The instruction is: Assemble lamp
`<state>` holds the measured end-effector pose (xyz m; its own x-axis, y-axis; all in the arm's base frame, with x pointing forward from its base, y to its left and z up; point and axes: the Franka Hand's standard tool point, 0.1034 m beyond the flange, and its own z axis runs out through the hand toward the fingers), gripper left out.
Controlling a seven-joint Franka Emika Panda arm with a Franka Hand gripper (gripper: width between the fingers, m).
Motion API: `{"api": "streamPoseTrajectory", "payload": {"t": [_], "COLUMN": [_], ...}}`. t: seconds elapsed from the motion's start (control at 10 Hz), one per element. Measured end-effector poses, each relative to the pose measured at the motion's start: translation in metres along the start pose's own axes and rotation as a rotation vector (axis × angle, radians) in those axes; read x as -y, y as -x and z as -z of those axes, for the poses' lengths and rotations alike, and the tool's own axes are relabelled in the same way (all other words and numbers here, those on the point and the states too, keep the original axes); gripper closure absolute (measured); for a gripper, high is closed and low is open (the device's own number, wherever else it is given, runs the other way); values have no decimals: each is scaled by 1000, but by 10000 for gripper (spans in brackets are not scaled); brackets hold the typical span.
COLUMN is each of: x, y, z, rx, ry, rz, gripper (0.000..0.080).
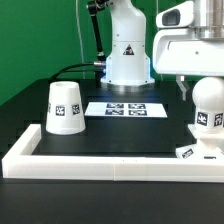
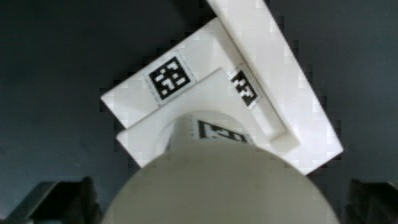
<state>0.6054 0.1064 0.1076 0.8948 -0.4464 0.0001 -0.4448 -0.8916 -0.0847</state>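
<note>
The white bulb [image 1: 207,112] stands upright on the flat angular lamp base [image 1: 192,152] at the exterior view's right, by the front wall. My gripper [image 1: 196,88] is just above the bulb's top, jaws open. In the wrist view the bulb [image 2: 214,165] fills the space between my dark fingers [image 2: 61,202], with a gap on each side, and my gripper [image 2: 217,208] touches nothing. The base [image 2: 196,80] lies beneath the bulb with its tags showing. The tapered shade [image 1: 65,107] stands mouth down, far off at the exterior view's left.
A low white wall [image 1: 100,163] stands on the table, well in from its edges, with a short arm at the left. The marker board [image 1: 125,108] lies flat in the middle. The robot's white body [image 1: 128,50] stands at the back, with black cables beside it.
</note>
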Motion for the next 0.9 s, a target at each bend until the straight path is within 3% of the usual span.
{"api": "streamPoseTrajectory", "payload": {"t": [0.4, 0.9], "x": [-1, -1], "y": [0, -5], "z": [0, 1], "rx": [1, -22], "ry": [4, 31], "rz": [302, 748], "gripper": [101, 101]}}
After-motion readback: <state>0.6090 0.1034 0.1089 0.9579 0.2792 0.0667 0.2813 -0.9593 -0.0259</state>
